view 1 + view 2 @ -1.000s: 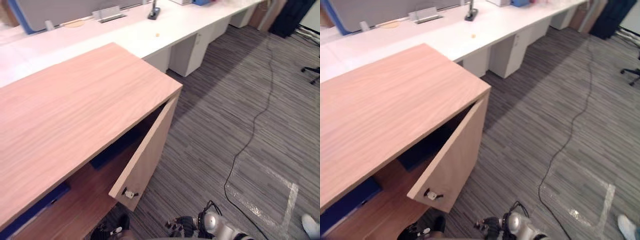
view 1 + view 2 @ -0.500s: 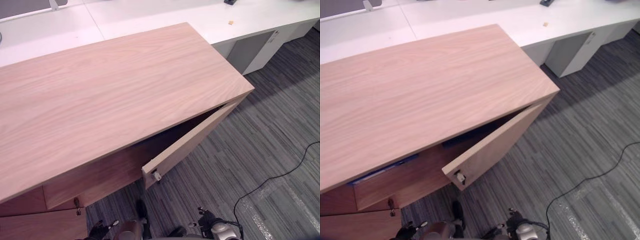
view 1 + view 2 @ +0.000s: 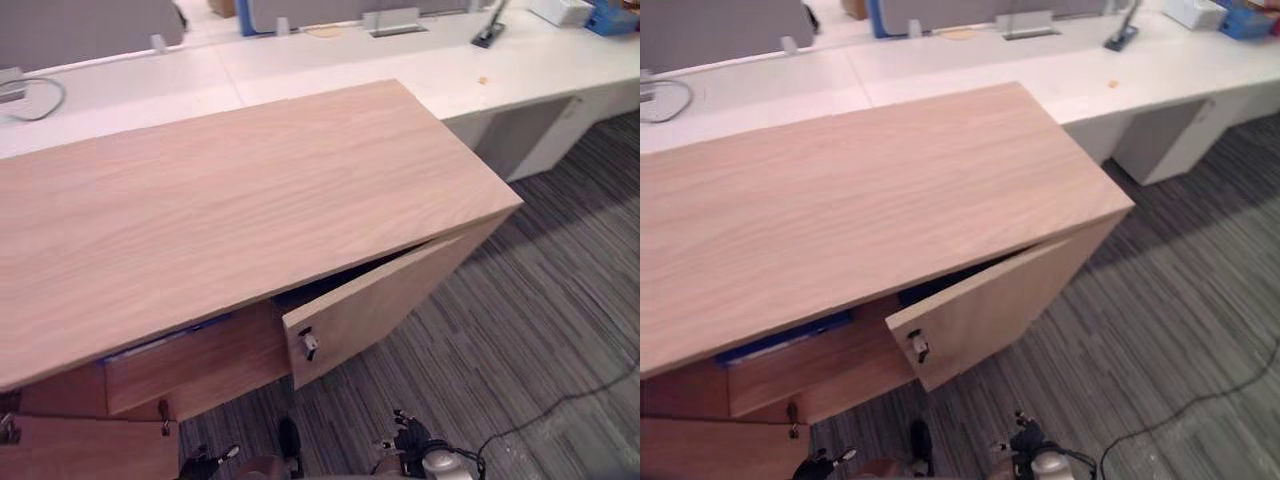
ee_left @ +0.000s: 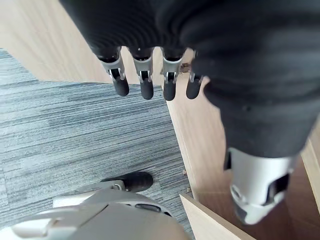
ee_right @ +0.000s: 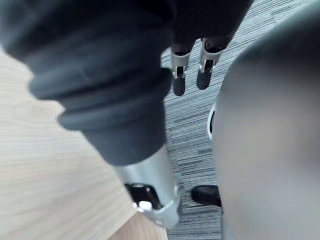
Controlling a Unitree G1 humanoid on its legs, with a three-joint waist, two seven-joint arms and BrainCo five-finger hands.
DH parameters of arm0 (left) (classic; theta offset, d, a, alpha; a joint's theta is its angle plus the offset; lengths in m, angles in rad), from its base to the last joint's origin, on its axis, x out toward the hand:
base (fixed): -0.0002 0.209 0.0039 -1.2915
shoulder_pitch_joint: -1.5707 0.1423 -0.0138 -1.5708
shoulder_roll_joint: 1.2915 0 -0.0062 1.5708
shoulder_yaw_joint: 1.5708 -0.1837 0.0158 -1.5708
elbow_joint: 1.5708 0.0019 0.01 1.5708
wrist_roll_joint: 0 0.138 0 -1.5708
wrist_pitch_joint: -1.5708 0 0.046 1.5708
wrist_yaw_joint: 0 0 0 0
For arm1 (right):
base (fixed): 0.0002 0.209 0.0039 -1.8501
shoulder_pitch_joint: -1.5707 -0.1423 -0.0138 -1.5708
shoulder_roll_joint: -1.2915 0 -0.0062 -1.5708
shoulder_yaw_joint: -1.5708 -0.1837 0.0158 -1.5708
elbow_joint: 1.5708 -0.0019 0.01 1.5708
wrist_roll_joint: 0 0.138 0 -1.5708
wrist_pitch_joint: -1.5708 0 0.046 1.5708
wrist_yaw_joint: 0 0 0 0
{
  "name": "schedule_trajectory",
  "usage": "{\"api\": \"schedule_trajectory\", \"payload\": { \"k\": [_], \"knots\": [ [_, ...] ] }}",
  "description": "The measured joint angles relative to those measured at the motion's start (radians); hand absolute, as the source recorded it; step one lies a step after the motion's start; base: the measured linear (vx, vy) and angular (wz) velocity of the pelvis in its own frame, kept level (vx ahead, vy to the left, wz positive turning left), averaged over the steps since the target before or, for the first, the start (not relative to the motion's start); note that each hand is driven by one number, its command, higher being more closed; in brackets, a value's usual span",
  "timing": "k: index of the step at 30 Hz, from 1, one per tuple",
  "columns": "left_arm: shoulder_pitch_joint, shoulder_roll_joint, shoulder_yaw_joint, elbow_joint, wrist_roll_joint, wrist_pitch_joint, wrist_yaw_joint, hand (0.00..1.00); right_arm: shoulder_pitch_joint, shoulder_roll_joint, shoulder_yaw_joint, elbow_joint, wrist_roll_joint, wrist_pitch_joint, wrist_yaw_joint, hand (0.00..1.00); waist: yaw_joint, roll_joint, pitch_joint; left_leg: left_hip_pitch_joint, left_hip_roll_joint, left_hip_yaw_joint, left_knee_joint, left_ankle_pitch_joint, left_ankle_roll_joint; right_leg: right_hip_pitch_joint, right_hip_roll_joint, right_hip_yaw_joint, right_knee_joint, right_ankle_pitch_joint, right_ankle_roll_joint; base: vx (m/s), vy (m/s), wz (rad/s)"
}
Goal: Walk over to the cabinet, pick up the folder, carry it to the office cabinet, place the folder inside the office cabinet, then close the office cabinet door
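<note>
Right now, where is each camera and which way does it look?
Left eye view: on the head, looking down at the wooden cabinet, its half-open door and grey carpet; left robot hand and right robot hand at the bottom edge.
Right eye view: just beside it, same scene, blue folder inside the cabinet.
Left wrist view: on the left wrist, looking along the open left robot hand to carpet.
Right wrist view: on the right wrist, along the open right robot hand to carpet.
Both eye views share the door.
</note>
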Motion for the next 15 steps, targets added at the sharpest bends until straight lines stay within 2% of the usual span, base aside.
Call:
{"api": "schedule_trajectory", "payload": {
  "k": [1,2,3,4,5,7,10,11,15],
  "knots": [
    [0.001,0.002,0.000,0.002,0.000,-0.001,0.002,0.00,0.000,0.000,-0.002,0.006,0.010,0.000,0.000,0.00,0.001,-0.005,-0.004,-0.001,0.000,-0.012,-0.001,0.004,-0.008,0.005,0.004,0.022,-0.031,0.007,0.014,-0.01,-0.226,0.85],
    [0.009,0.008,0.001,0.002,0.000,-0.005,0.003,0.00,-0.001,0.003,-0.002,0.022,0.026,0.000,0.000,0.00,0.007,-0.020,-0.012,-0.002,0.000,-0.029,-0.001,0.014,-0.026,0.013,0.006,0.035,-0.104,0.032,0.050,-0.01,-0.277,0.57],
    [0.021,0.017,0.006,0.002,0.004,-0.005,0.003,0.00,-0.002,0.015,-0.006,0.042,0.030,0.000,0.000,0.00,0.012,-0.046,-0.023,-0.003,-0.001,-0.038,0.000,0.020,-0.047,0.017,0.014,0.033,-0.185,0.084,0.066,-0.01,-0.297,0.43],
    [0.023,0.017,0.013,0.009,0.009,-0.005,0.005,0.00,0.001,0.020,-0.012,0.048,0.030,0.000,0.000,0.00,0.012,-0.049,-0.028,-0.002,0.006,-0.044,0.000,0.022,-0.055,0.029,0.020,0.033,-0.201,0.073,0.108,0.02,-0.323,0.13],
    [0.038,0.011,0.018,0.014,0.011,-0.005,0.012,0.00,0.002,0.019,-0.020,0.059,0.041,0.001,0.001,0.00,0.014,-0.036,-0.040,-0.004,0.048,-0.050,0.000,0.025,-0.075,0.041,0.065,0.025,-0.238,0.081,0.095,0.03,-0.252,-0.05],
    [0.050,0.005,0.027,0.017,0.010,-0.005,0.017,0.00,0.014,0.018,-0.018,0.050,0.061,0.001,0.005,0.00,0.010,-0.028,-0.050,-0.005,0.106,-0.053,0.001,0.031,-0.099,0.058,0.129,0.009,-0.276,0.089,0.069,0.06,-0.286,-0.15],
    [0.044,0.007,0.039,0.023,0.010,-0.005,0.019,0.00,0.051,0.017,-0.010,-0.008,0.068,-0.001,0.008,0.00,0.004,-0.031,-0.057,-0.002,0.177,-0.070,0.001,0.037,-0.143,0.093,0.211,-0.013,-0.308,0.094,0.049,0.06,-0.292,0.05],
    [0.041,0.009,0.039,0.023,0.010,-0.005,0.019,0.00,0.061,0.015,-0.004,-0.024,0.069,-0.003,0.008,0.00,-0.002,-0.033,-0.057,0.001,0.194,-0.082,0.001,0.038,-0.152,0.109,0.231,-0.022,-0.320,0.095,0.047,0.03,-0.257,0.20],
    [0.038,0.008,0.038,0.008,0.001,-0.005,0.023,0.00,0.078,0.000,0.032,-0.047,0.086,-0.006,0.013,0.00,-0.009,-0.033,-0.058,0.000,0.211,-0.115,0.011,0.040,-0.161,0.154,0.255,-0.067,-0.351,0.089,0.026,0.00,-0.102,0.30]
  ]
}}
